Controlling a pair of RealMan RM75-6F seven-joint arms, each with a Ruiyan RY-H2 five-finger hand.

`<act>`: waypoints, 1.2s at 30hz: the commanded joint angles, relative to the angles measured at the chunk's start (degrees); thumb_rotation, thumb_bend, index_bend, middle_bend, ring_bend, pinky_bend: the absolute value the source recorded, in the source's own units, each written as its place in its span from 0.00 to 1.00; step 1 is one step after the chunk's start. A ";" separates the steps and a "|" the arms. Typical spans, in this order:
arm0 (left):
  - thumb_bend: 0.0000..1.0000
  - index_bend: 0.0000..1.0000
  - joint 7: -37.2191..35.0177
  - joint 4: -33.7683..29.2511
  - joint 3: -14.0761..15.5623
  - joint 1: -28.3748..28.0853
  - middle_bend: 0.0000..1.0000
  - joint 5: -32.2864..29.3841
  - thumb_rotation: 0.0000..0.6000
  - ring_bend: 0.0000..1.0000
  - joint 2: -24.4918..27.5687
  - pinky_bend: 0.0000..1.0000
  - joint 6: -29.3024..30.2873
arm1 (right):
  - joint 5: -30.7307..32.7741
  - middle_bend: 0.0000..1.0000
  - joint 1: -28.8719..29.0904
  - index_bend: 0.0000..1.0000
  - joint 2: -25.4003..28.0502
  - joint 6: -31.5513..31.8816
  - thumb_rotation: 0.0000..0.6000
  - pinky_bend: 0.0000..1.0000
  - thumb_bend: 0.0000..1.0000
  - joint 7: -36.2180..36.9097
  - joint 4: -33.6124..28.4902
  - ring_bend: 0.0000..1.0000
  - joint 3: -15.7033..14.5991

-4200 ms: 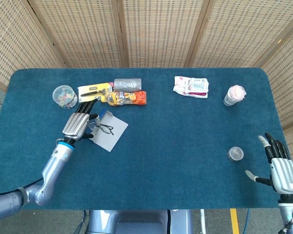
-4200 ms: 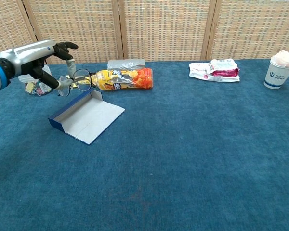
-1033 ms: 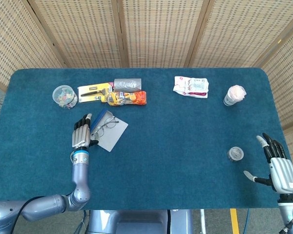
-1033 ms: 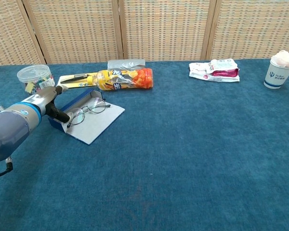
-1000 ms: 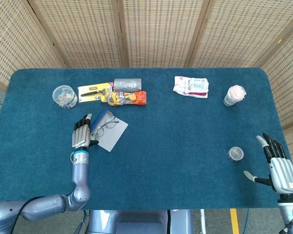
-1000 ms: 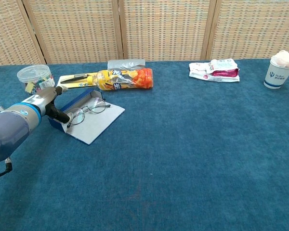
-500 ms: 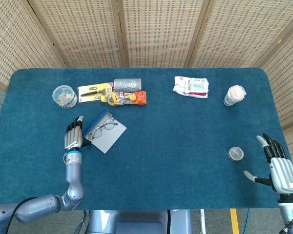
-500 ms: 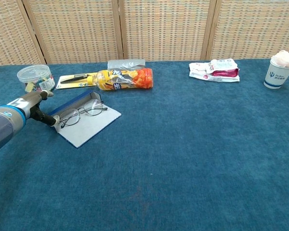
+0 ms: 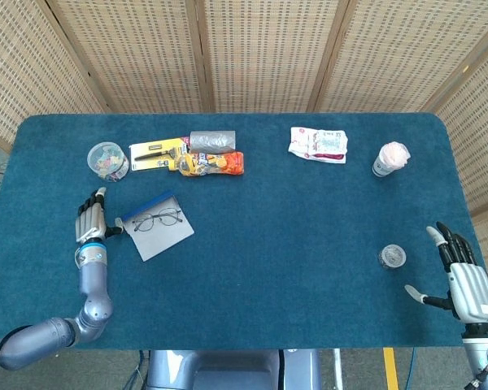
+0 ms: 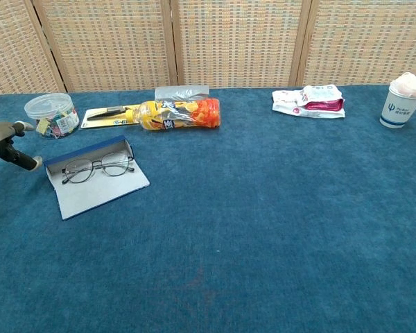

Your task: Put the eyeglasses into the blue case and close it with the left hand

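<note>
One step done: eyeglasses (image 9: 157, 218) laid in open blue case (image 9: 164, 236) | lid not yet closed | left hand (image 9: 91, 222) beside case, fingers extended, nothing held | right hand (image 9: 464, 283) spread, nothing held.

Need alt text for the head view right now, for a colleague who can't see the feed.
Overhead view of a blue table: the eyeglasses lie on the open blue case, with the left hand just left of it, holding nothing. The right hand rests open at the far right edge.
</note>
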 commanded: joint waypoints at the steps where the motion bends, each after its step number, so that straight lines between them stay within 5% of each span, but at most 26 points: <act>1: 0.52 0.00 -2.81 6.66 -2.37 -1.17 0.00 0.22 1.00 0.00 1.49 0.00 -4.39 | 0.02 0.00 0.03 0.00 0.02 -0.01 1.00 0.00 0.00 -0.22 -0.03 0.00 0.01; 5: 0.52 0.00 -7.02 7.90 -2.98 -0.66 0.00 2.25 1.00 0.00 2.94 0.00 -7.64 | 0.06 0.00 0.05 0.00 0.00 0.00 1.00 0.00 0.00 -0.44 -0.13 0.00 0.04; 12: 0.56 0.00 -16.24 -3.84 -2.12 2.92 0.00 10.17 1.00 0.00 11.82 0.00 -16.74 | -0.08 0.00 0.05 0.00 0.03 0.04 1.00 0.00 0.00 -0.36 -0.20 0.00 -0.01; 15: 0.68 0.00 -18.84 -7.32 -1.20 3.15 0.00 14.21 1.00 0.00 15.53 0.00 -21.85 | -0.15 0.00 0.05 0.00 0.02 0.08 1.00 0.00 0.00 -0.26 -0.18 0.00 -0.02; 19: 0.87 0.00 -29.10 -9.80 -3.44 2.73 0.00 15.82 1.00 0.00 18.16 0.00 -33.66 | -0.21 0.00 0.07 0.00 0.04 0.06 1.00 0.00 0.00 -0.04 -0.10 0.00 -0.02; 27: 0.93 0.00 -36.77 -4.80 -4.06 0.67 0.00 19.48 1.00 0.00 14.72 0.00 -39.43 | -0.23 0.00 0.10 0.00 0.08 -0.02 1.00 0.00 0.00 0.21 0.01 0.00 -0.06; 36: 0.96 0.00 -43.20 1.55 -4.32 -1.86 0.00 26.70 1.00 0.00 9.57 0.00 -38.00 | -0.14 0.00 0.16 0.00 0.12 -0.10 1.00 0.00 0.00 0.40 -0.04 0.00 -0.02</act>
